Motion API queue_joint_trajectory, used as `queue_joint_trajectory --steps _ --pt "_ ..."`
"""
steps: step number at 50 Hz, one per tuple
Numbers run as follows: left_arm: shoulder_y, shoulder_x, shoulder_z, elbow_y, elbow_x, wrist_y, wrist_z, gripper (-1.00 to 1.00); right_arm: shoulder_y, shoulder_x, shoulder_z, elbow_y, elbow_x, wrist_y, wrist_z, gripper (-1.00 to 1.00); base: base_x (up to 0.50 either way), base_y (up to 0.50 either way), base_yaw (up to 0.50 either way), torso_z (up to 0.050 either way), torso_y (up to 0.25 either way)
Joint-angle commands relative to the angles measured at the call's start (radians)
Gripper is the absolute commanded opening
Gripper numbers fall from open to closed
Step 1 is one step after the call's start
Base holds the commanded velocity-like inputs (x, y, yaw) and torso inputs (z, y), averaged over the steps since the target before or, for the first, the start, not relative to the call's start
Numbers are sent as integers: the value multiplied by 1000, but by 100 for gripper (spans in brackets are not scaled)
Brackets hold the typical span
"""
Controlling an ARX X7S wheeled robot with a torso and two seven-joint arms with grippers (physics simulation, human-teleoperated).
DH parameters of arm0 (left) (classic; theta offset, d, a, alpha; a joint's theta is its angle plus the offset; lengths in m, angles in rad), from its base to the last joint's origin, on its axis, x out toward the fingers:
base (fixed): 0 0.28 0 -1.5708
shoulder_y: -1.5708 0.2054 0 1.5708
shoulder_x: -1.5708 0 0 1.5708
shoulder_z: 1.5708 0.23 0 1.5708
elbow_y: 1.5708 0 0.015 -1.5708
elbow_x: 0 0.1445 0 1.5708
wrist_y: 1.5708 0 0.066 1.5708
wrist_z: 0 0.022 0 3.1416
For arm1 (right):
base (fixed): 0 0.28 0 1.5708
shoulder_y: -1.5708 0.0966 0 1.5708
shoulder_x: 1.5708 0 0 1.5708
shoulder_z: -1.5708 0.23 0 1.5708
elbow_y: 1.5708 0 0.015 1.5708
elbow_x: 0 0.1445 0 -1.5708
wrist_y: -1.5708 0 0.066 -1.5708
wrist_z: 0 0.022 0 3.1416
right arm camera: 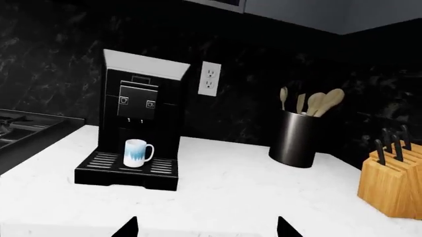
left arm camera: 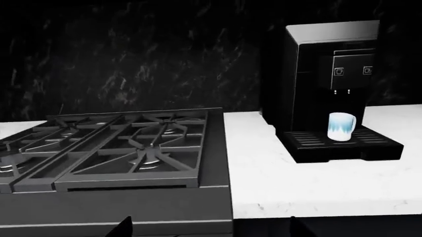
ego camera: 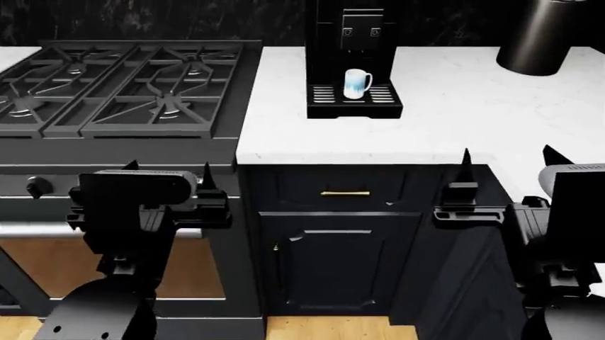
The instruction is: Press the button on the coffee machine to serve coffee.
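Note:
The coffee machine (ego camera: pixel 350 42) is a tall black box at the back of the white counter, also in the left wrist view (left arm camera: pixel 329 74) and right wrist view (right arm camera: pixel 142 108). Two small square cup-icon buttons (right arm camera: pixel 125 100) sit on its front. A white and blue mug (ego camera: pixel 356 83) stands on its slotted drip tray (right arm camera: pixel 105 163). My left gripper (ego camera: pixel 168 170) is open, low in front of the stove. My right gripper (ego camera: pixel 506 159) is open, in front of the counter edge to the right. Both are well short of the machine.
A gas stove (ego camera: pixel 123 85) with black grates is left of the machine. A black cylinder with wooden utensils (right arm camera: pixel 295 138) and a wooden knife block (right arm camera: pixel 392 182) stand to the right. A wall outlet (right arm camera: pixel 209 78) is behind. Dark cabinet doors (ego camera: pixel 341 248) are below.

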Motion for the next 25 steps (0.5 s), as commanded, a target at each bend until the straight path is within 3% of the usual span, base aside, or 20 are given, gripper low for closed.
queue_joint_trajectory --steps 1,25 --pt "-8 -8 -13 2 -3 -7 11 100 4 8 50 -24 8 45 -27 100 133 -66 0 0 0" --pt "24 -24 -20 -7 -17 24 -1 100 0 15 65 -52 27 73 -28 100 169 -64 0 0 0"
